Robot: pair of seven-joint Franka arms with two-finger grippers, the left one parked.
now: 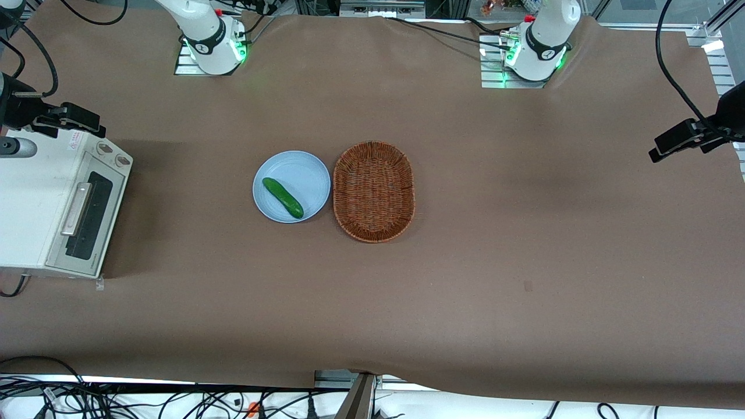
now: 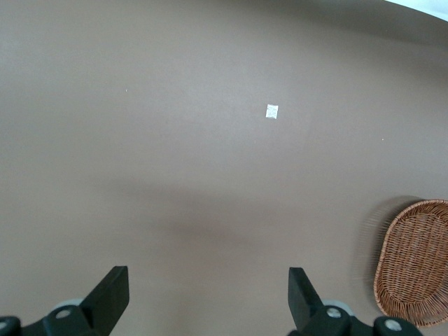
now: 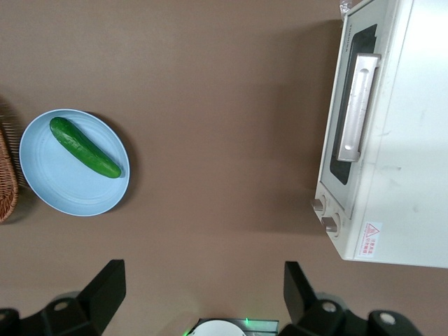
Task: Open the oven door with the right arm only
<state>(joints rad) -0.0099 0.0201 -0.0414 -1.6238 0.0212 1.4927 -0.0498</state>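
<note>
At the working arm's edge of the surface [image 1: 465,302], the oven door [image 3: 353,105] is sitting shut, handle outward for pulling. Above, the hand [image 3: 199,297] is hovering, fingers spread wide, holding nothing. Mid-surface, a cucumber [image 1: 283,198] is resting on its plate [image 1: 302,169].

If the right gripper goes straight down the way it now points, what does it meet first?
Probably bare table cloth: the open gripper points down between the plate and the closed oven door, touching neither. Depth is unclear.

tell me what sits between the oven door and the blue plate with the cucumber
Nothing: in the right wrist view only bare brown table cover separates the silver glass-windowed oven door from the round light-blue plate. The open black gripper hovers above.
</note>
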